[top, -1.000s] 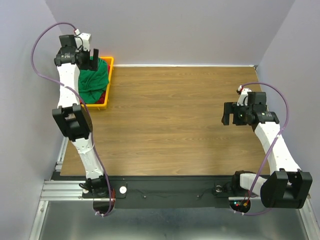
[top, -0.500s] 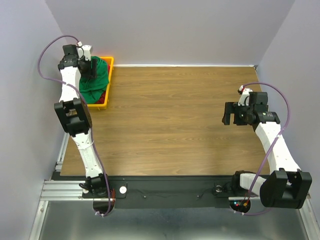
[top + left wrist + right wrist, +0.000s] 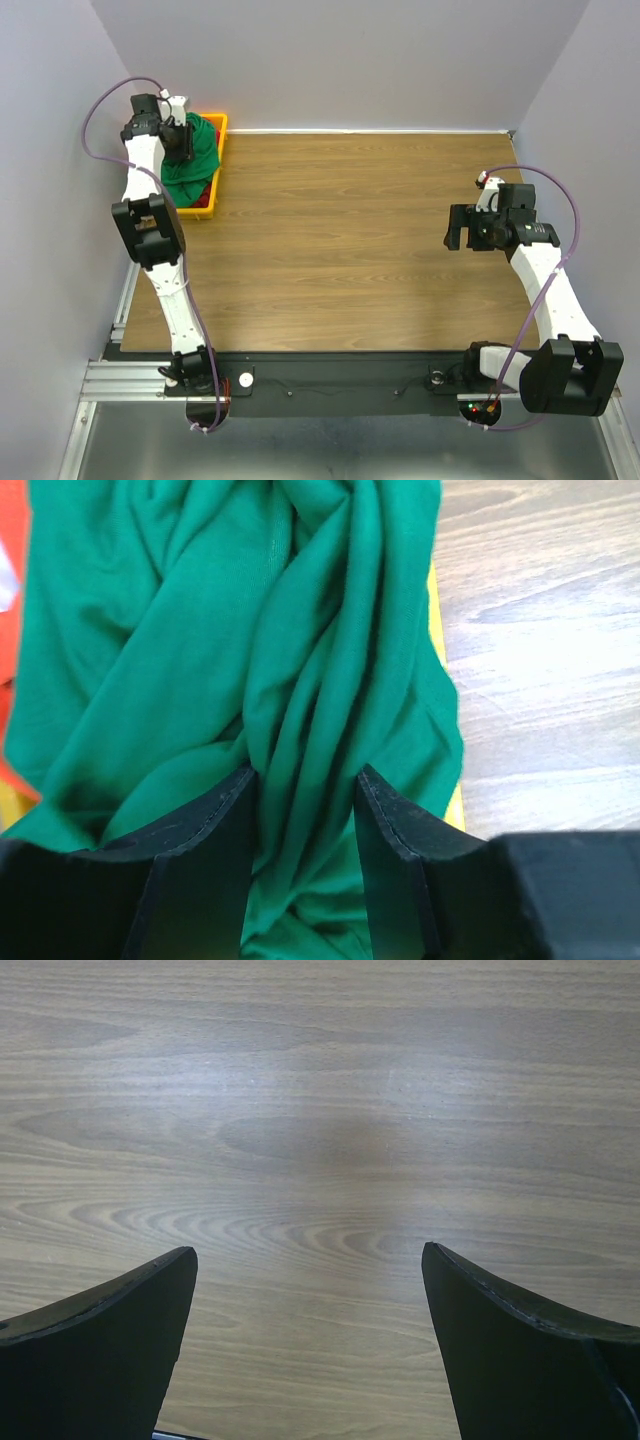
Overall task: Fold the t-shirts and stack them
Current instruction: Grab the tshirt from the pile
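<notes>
A dark green t-shirt point(image 3: 192, 162) lies crumpled on top of a yellow-orange bin point(image 3: 219, 126) at the table's far left corner. My left gripper point(image 3: 182, 140) is down in the bin. In the left wrist view its fingers point(image 3: 305, 775) stand close on either side of a bunch of the green t-shirt's point(image 3: 300, 630) folds, and cloth fills the gap between them. A strip of red cloth point(image 3: 203, 200) shows under the green one at the bin's near end, and orange-red cloth point(image 3: 10, 510) at the left. My right gripper point(image 3: 458, 228) hangs open over bare wood point(image 3: 310, 1255), far to the right.
The bin's yellow rim point(image 3: 437, 610) runs beside the green cloth, with the wooden tabletop point(image 3: 340, 220) just past it. Grey walls close in the table at the back and on both sides. The left arm's purple cable loops near the left wall.
My left gripper has dropped lower into the bin and its fingers have come together around the green t-shirt's folds. The right arm has not moved.
</notes>
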You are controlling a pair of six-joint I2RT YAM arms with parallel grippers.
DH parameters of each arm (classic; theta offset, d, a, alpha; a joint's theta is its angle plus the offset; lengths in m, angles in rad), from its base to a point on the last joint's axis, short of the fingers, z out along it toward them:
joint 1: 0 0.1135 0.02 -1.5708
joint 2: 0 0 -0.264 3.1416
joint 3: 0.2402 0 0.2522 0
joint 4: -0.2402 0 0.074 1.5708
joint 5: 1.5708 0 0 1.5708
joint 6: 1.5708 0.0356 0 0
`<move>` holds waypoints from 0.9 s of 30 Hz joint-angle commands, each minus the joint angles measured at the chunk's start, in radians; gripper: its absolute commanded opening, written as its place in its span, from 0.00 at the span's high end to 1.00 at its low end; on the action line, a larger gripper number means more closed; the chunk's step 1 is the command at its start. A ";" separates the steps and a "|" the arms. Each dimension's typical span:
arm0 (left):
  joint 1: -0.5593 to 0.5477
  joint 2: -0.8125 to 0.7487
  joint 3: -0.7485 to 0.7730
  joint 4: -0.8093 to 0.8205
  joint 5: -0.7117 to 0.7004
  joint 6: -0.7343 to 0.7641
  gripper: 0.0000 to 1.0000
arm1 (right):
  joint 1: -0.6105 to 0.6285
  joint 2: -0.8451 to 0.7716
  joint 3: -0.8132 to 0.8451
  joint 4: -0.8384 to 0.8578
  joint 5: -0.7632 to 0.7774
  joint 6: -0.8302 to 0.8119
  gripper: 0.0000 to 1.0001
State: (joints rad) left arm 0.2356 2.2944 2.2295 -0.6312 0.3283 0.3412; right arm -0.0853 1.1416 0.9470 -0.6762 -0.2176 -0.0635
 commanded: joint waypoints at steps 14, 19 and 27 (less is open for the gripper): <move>-0.002 -0.269 0.088 0.036 0.057 -0.060 1.00 | -0.010 -0.010 0.006 0.018 0.015 -0.007 0.00; -0.065 -0.418 0.145 0.045 0.092 -0.056 1.00 | -0.010 0.023 0.036 0.015 0.004 -0.007 0.00; -0.275 -0.590 0.195 0.109 0.126 -0.120 1.00 | -0.010 0.050 0.104 0.012 -0.031 -0.009 0.00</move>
State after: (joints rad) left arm 0.0383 1.7817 2.3604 -0.6151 0.3847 0.2745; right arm -0.0860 1.1931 0.9764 -0.6819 -0.2203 -0.0635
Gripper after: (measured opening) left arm 0.077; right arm 0.999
